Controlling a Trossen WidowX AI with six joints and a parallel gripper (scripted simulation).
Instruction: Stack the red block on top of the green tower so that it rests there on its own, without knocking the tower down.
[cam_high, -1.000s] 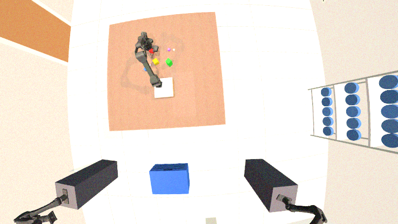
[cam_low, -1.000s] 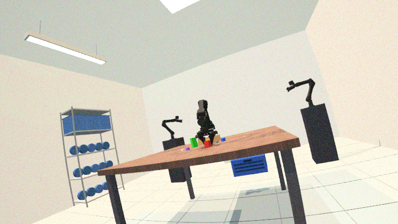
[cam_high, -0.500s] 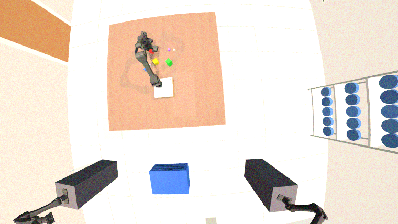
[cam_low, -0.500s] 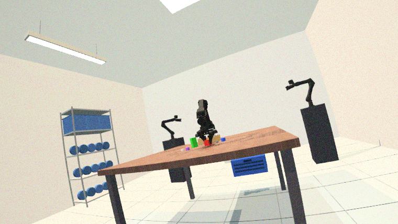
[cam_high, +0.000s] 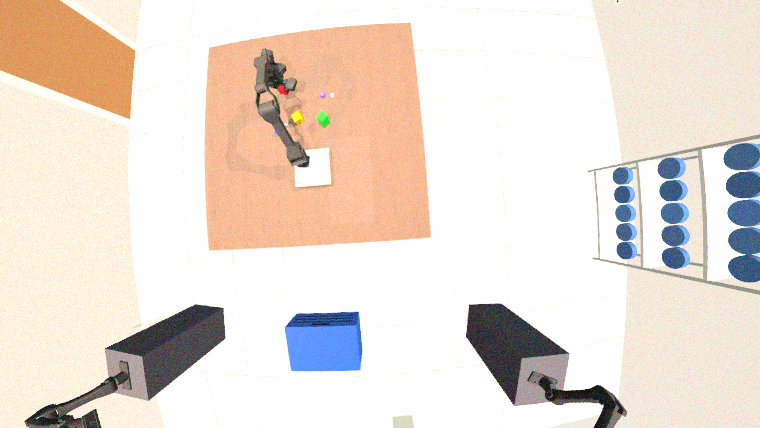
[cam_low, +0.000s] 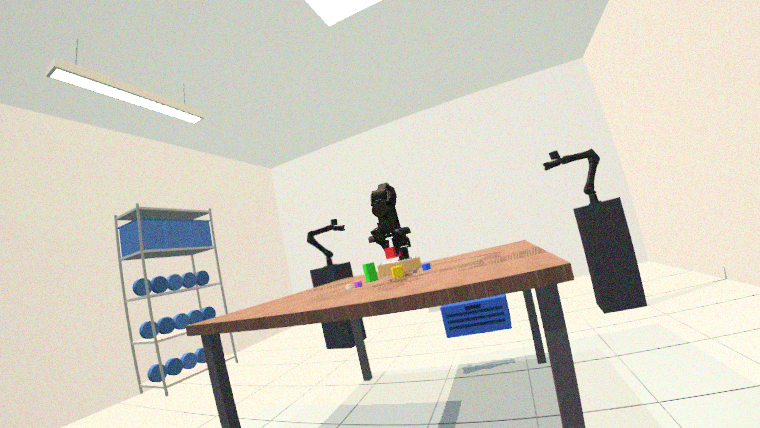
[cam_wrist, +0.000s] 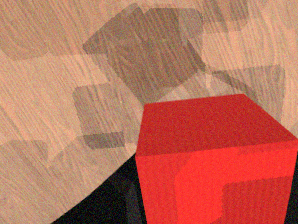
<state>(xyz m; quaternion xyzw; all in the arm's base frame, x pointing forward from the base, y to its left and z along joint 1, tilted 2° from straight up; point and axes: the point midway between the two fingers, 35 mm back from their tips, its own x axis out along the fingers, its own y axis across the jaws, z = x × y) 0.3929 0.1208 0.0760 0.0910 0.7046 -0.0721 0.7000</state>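
The red block (cam_high: 282, 90) (cam_low: 390, 252) (cam_wrist: 215, 185) is held between the fingers, raised above the table. My gripper (cam_high: 283, 89) (cam_low: 393, 252) is shut on it. In the wrist view the block fills the lower right, with dark fingers at its sides and bare table behind it. The green tower (cam_high: 322, 119) (cam_low: 370, 272) stands upright on the table, apart from the gripper, lower right of it in the top view and lower left in the exterior view. Nothing sits on the tower.
A yellow block (cam_high: 297, 117) (cam_low: 397, 271) stands beside the tower. A purple piece (cam_high: 322, 94) (cam_low: 357, 284) and a small white piece (cam_high: 332, 95) (cam_low: 348, 286) lie nearby. A blue block (cam_low: 426, 266) lies on the other side. The arm's pale base board (cam_high: 316, 172) is behind.
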